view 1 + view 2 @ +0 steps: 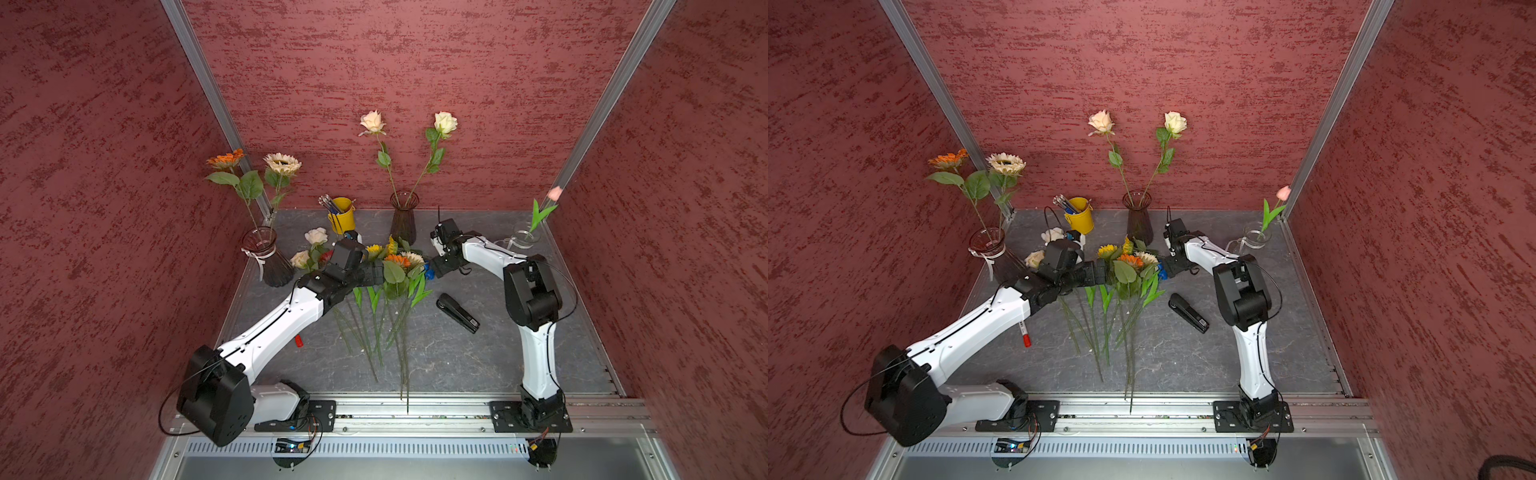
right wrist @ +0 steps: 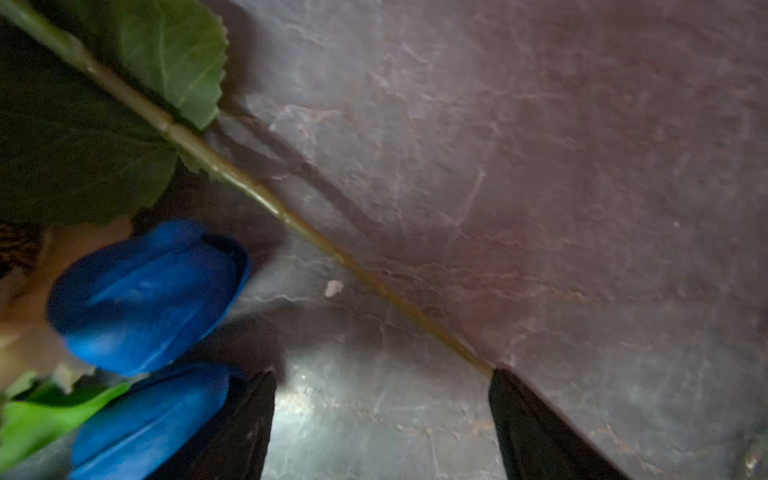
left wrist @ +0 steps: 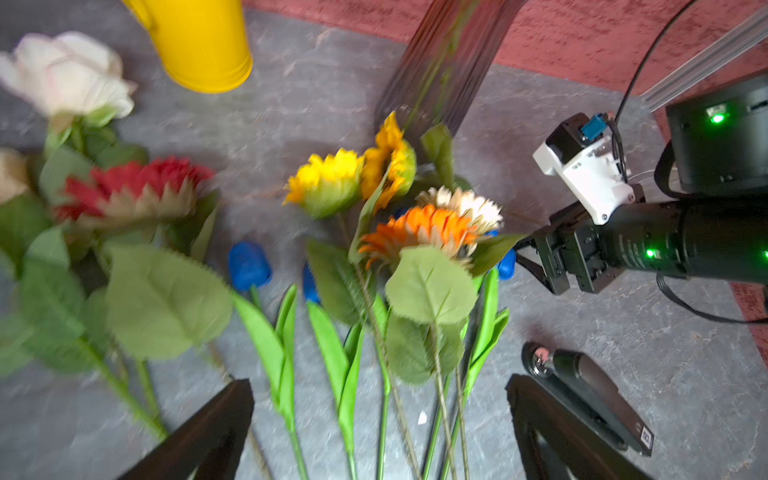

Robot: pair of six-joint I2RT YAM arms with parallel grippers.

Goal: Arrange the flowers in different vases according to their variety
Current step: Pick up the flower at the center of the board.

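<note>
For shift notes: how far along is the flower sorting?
Done: two sunflowers in the ribboned dark vase, two roses in the plain dark vase, a pink tulip in the clear vase. In hand: nothing; left claw and right claw open. Left: loose sunflowers, loose roses, blue tulips.

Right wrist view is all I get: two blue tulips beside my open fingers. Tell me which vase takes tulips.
Observer: The clear vase at the back right corner already holds a pink tulip.
Operator: Report the dark vases.
Observer: The ribboned dark vase holds an orange sunflower and a cream sunflower.
Operator: Now the other one.
Observer: The plain dark vase, centre back, holds two roses.
</note>
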